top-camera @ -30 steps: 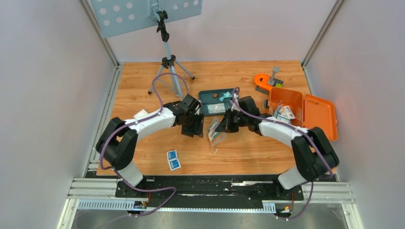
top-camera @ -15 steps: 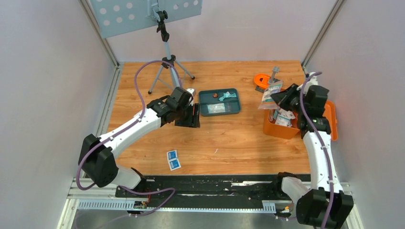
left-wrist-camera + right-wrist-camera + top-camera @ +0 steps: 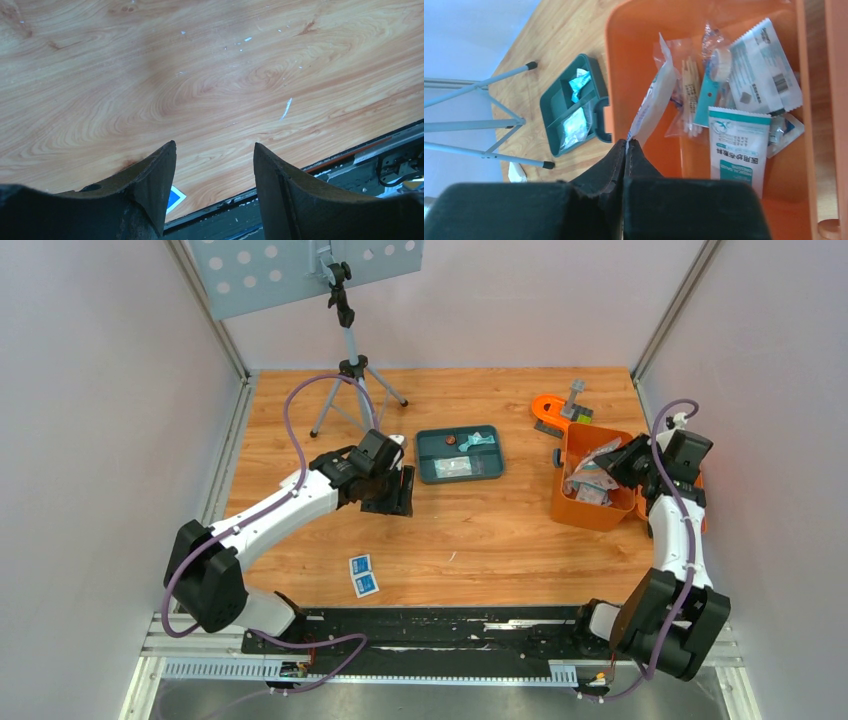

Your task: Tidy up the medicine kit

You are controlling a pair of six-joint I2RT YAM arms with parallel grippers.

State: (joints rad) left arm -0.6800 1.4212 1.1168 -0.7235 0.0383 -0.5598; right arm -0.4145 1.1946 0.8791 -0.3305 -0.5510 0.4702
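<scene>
The medicine kit (image 3: 585, 512) is an open orange box at the right of the table, with several packets (image 3: 764, 65) lying inside it. My right gripper (image 3: 612, 464) hangs over the kit (image 3: 634, 60), shut on the edge of a clear plastic packet (image 3: 651, 102) that dangles into the box. In the right wrist view its jaws (image 3: 626, 143) are pressed together on the packet's seam. My left gripper (image 3: 392, 502) stands open and holds nothing, low over bare wood left of the teal tray. The left wrist view shows only tabletop between its fingertips (image 3: 215, 150).
A dark teal divided tray (image 3: 460, 453) with small items sits mid-table. An orange curved piece (image 3: 549, 408) lies behind the kit. Two blue packets (image 3: 363, 575) lie near the front edge. A tripod (image 3: 351, 370) stands at the back left. The kit's lid (image 3: 700, 490) lies open at the far right.
My right arm carried the plastic packet from the middle of the table to the kit and lowered it in. My left gripper opened wider and pulled back slightly to the left.
</scene>
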